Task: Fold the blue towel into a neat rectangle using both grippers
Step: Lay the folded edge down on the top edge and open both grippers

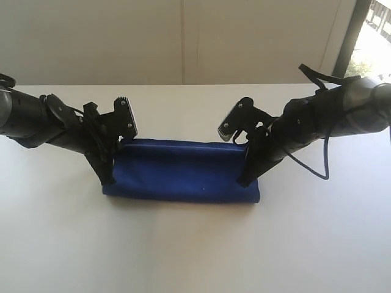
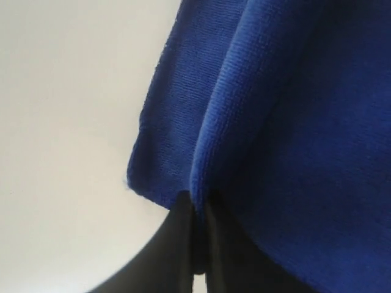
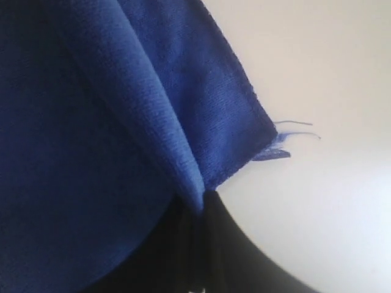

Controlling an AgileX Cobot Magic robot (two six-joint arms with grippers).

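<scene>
Pinching one blue towel [image 1: 183, 172]: two claws [image 1: 109, 176] [image 1: 245, 178]

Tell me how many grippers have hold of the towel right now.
2. The left gripper pinches the blue towel at its left end in the exterior view; the right gripper pinches its right end.

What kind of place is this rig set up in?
Probably a lab or test room: plain white table, pale panelled wall, window at right, left gripper and right gripper pinching the blue towel.
</scene>
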